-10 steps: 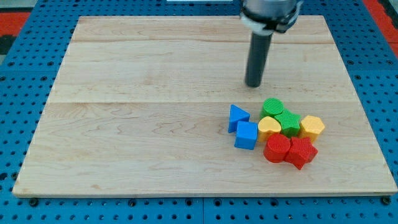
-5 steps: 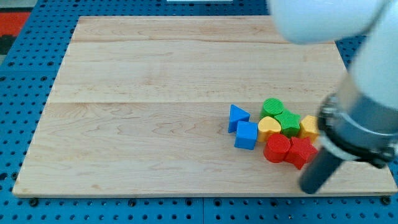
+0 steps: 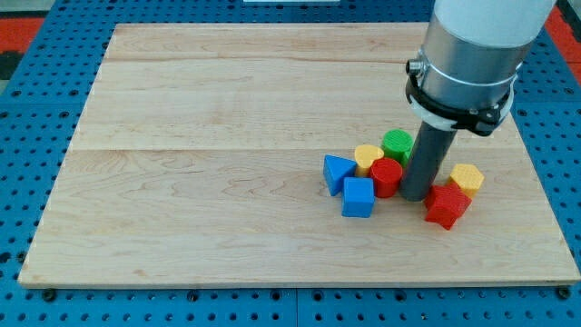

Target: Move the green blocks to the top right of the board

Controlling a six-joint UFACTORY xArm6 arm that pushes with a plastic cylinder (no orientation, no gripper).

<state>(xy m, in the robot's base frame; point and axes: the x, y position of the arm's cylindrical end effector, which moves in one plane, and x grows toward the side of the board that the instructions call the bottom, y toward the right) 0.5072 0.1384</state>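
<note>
One green round block (image 3: 396, 143) shows at the board's right centre, at the top of a cluster. A second green block is barely visible; the rod mostly hides it. My tip (image 3: 416, 196) stands inside the cluster, just below and right of the green round block, right of the red round block (image 3: 386, 176) and left of the red star-like block (image 3: 447, 205).
A yellow block (image 3: 368, 157) lies left of the green one. A yellow block (image 3: 467, 177) lies right of the rod. A blue triangle (image 3: 337, 173) and a blue cube (image 3: 358, 197) lie at the cluster's left. The wooden board (image 3: 227, 136) rests on a blue pegboard.
My tip went from above the cluster, around its right and bottom, then up into it. The red round, yellow and blue triangle blocks shifted up-left; one green block went mostly out of sight.
</note>
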